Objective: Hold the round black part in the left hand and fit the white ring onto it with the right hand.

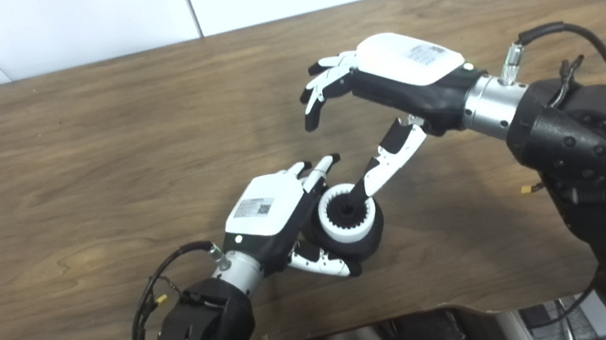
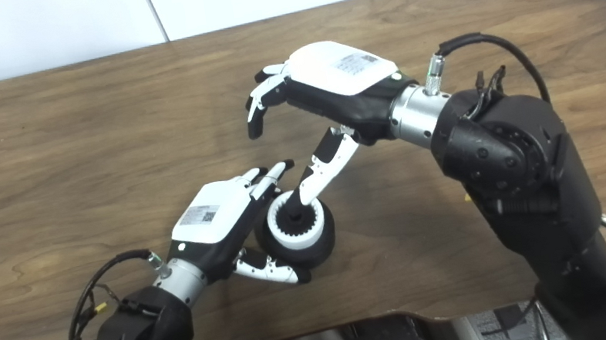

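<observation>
White ring (image 1: 346, 219) sits seated on round black part (image 1: 369, 239) — left hand (image 1: 286, 220) grips it above surface (image 1: 74, 184). Right hand (image 1: 382, 99), at one o'clock, splayed, empty; thumb touches centre — fitting appears nearly complete.

No text, brand or number can be read in either view. There are 2 labels, but the print on them is too small and blurred to make out. One label is a pale sticker (image 1: 254, 207) on the white back cover of the left robot hand (image 1: 279, 215); it carries a small dark square, like a QR code, and some faint lines beside it. The other sticker (image 2: 354, 63) is on the white back cover of the right robot hand (image 2: 327, 86); it also shows a dark square code and grey lines that cannot be read.
</observation>
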`<control>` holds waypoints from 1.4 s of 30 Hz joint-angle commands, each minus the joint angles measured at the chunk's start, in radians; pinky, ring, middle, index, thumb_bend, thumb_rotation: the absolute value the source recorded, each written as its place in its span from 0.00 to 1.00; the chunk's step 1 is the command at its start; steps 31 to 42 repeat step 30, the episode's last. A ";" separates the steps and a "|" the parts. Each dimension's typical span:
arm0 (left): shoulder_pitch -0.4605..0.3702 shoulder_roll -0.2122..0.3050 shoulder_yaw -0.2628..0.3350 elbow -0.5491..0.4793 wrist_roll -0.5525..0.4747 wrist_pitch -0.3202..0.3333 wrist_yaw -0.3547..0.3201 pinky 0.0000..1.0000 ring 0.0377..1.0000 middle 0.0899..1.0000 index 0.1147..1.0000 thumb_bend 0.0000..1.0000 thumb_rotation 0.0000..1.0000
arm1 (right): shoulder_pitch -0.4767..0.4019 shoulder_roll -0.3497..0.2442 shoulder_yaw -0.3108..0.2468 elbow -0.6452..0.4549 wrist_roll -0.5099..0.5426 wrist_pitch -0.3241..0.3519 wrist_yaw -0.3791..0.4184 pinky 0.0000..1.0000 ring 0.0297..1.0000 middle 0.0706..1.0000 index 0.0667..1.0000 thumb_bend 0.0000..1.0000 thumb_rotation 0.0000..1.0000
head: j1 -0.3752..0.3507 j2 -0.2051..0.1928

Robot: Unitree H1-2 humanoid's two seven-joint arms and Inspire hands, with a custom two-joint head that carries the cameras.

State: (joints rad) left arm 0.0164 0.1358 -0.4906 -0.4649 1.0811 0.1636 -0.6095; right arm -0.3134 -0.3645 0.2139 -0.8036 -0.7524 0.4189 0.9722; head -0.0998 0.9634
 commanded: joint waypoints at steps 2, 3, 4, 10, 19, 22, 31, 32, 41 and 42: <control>-0.013 0.006 0.015 0.002 0.042 0.045 -0.073 0.95 0.96 0.95 1.00 1.00 0.46 | -0.019 -0.014 -0.020 -0.008 0.007 -0.011 -0.040 0.92 0.93 0.81 0.63 1.00 0.43 | 0.000 -0.001; -0.019 0.008 0.017 -0.006 0.047 0.049 -0.093 0.95 0.96 0.95 1.00 1.00 0.46 | -0.018 -0.016 -0.022 -0.007 0.010 -0.011 -0.042 0.92 0.93 0.81 0.64 1.00 0.43 | 0.002 -0.002; -0.025 0.010 0.020 -0.013 0.049 0.054 -0.113 0.95 0.96 0.95 1.00 1.00 0.47 | -0.016 -0.017 -0.024 -0.006 0.013 -0.011 -0.045 0.92 0.93 0.81 0.64 1.00 0.44 | 0.004 -0.005; -0.103 0.019 0.094 -0.123 0.047 0.165 -0.396 0.96 0.98 0.97 1.00 1.00 0.44 | -0.011 -0.024 -0.049 -0.017 0.035 0.010 -0.051 0.90 0.92 0.81 0.64 1.00 0.43 | 0.013 -0.021; -0.177 0.078 0.219 -0.189 -0.014 0.235 -0.546 0.99 1.00 1.00 1.00 1.00 0.41 | 0.005 -0.038 -0.074 -0.017 0.050 0.019 -0.068 0.89 0.92 0.81 0.65 1.00 0.43 | 0.018 -0.053; -0.175 0.102 0.268 -0.186 -0.082 0.225 -0.493 1.00 1.00 1.00 1.00 1.00 0.41 | 0.012 -0.043 -0.080 -0.021 0.052 0.024 -0.071 0.88 0.92 0.81 0.65 1.00 0.43 | 0.019 -0.062; -0.179 0.135 0.404 -0.235 -0.245 0.266 -0.370 1.00 1.00 1.00 1.00 1.00 0.48 | 0.040 -0.054 -0.113 -0.032 0.062 0.029 -0.095 0.87 0.91 0.81 0.64 1.00 0.42 | 0.026 -0.085; -0.179 0.135 0.404 -0.235 -0.245 0.266 -0.370 1.00 1.00 1.00 1.00 1.00 0.48 | 0.040 -0.054 -0.113 -0.032 0.062 0.029 -0.095 0.87 0.91 0.81 0.64 1.00 0.42 | 0.026 -0.085; -0.179 0.135 0.404 -0.235 -0.245 0.266 -0.370 1.00 1.00 1.00 1.00 1.00 0.48 | 0.040 -0.054 -0.113 -0.032 0.062 0.029 -0.095 0.87 0.91 0.81 0.64 1.00 0.42 | 0.026 -0.085; -0.179 0.135 0.404 -0.235 -0.245 0.266 -0.370 1.00 1.00 1.00 1.00 1.00 0.48 | 0.040 -0.054 -0.113 -0.032 0.062 0.029 -0.095 0.87 0.91 0.81 0.64 1.00 0.42 | 0.026 -0.085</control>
